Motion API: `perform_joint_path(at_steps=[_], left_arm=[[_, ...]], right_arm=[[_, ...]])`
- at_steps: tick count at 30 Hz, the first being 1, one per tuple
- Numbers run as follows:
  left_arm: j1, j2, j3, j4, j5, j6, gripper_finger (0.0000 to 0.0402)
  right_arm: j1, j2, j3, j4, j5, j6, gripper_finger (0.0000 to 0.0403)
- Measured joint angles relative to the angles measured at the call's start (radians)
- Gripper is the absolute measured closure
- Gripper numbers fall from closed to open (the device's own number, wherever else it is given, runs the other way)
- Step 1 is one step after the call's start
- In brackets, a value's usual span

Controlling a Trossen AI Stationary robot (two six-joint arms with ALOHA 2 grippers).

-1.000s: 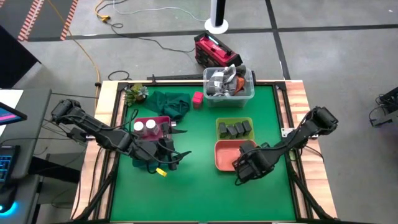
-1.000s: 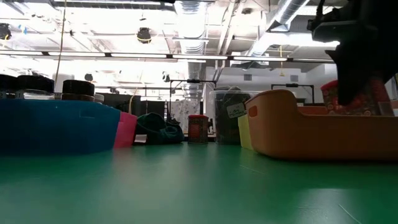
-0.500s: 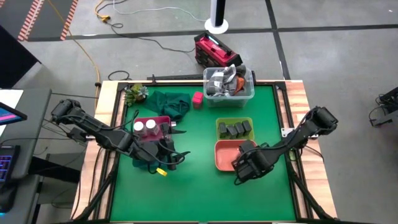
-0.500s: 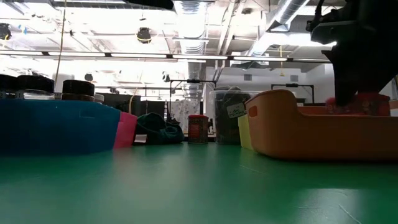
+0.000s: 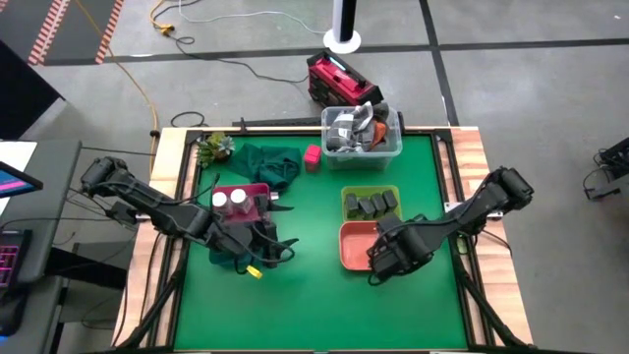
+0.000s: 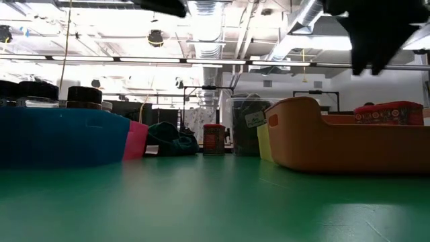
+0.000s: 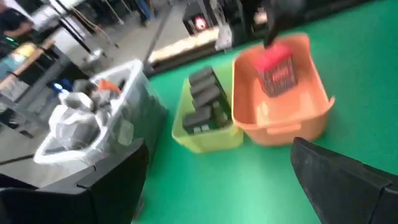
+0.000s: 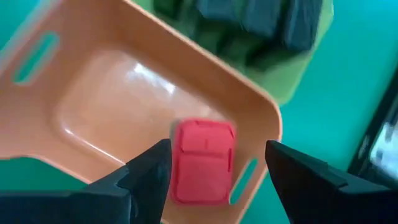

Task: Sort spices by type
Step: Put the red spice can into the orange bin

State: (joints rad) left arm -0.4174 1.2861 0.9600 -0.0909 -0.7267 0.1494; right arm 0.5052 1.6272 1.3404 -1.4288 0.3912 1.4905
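Compared with one second earlier, the right gripper (image 5: pixel 384 258) has lifted off the pink cube (image 8: pixel 203 160), which now lies alone on the floor of the orange tray (image 5: pixel 350 254), near its end wall; in the low view the cube's top shows above the tray rim with the dark arm raised clear of it. Right fingers are spread apart and empty, one to either side of the cube and above it. Dark grey blocks (image 5: pixel 371 205) fill the yellow-green tray (image 5: pixel 347 197) just beside the orange one. A second pink cube (image 5: pixel 313 155) waits near the clear tub (image 5: pixel 392 147) and the green cloth (image 5: pixel 265 163). White-topped jars (image 5: pixel 229 200) stand in the pink tray (image 5: pixel 257 189) beside the left gripper (image 5: pixel 263 254), which hangs well above the green table (image 5: pixel 314 300); its fingers are wide open and grip nothing. Risk: a sideways retreat of the right arm could snag a fingertip on the orange rim and drag the light tray, or nudge the neighbouring tray of blocks.
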Motion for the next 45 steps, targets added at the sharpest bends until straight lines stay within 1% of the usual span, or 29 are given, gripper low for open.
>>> perform_joint_path(at_steps=[3,5,9,12,15,17,20,24,27,34,38,45], left_arm=[[0.053,0.000,0.000,-0.066,0.090,-0.029,0.0027],[0.100,0.001,0.000,-0.094,0.130,-0.057,0.0027],[0.217,0.001,0.000,-0.077,0.160,-0.097,0.0027],[0.326,0.022,0.000,-0.071,0.234,-0.151,0.0027],[0.442,0.086,0.000,-0.050,0.315,-0.200,0.0027],[0.515,0.143,0.000,0.000,0.355,-0.211,0.0027],[0.616,0.227,0.028,0.047,0.368,-0.212,0.0027],[0.722,0.329,0.114,0.024,0.395,-0.230,0.0027],[0.762,0.400,0.180,0.009,0.417,-0.269,0.0027],[0.789,0.536,0.306,0.010,0.419,-0.318,0.0025],[0.789,0.577,0.335,-0.011,0.419,-0.325,0.0018],[0.810,0.632,0.337,0.002,0.407,-0.348,0.0013]], right_arm=[[-0.016,0.000,0.045,0.000,0.054,-0.077,0.0117],[-0.029,0.000,0.069,0.006,0.104,-0.121,0.0117],[-0.067,0.000,0.098,0.050,0.198,-0.232,0.0117],[-0.088,0.000,0.096,0.053,0.279,-0.319,0.0117],[-0.129,-0.003,0.095,0.037,0.291,-0.409,0.0117],[-0.159,-0.015,0.095,0.045,0.317,-0.483,0.0117],[-0.205,-0.058,0.095,0.059,0.351,-0.595,0.0117],[-0.237,-0.148,0.095,0.061,0.447,-0.686,0.0117],[-0.247,-0.220,0.095,0.060,0.484,-0.720,0.0117],[-0.242,-0.339,0.095,0.046,0.538,-0.743,0.0117],[-0.230,-0.375,0.095,0.042,0.554,-0.781,0.0117],[-0.234,-0.405,0.095,0.044,0.556,-0.857,0.0117]])
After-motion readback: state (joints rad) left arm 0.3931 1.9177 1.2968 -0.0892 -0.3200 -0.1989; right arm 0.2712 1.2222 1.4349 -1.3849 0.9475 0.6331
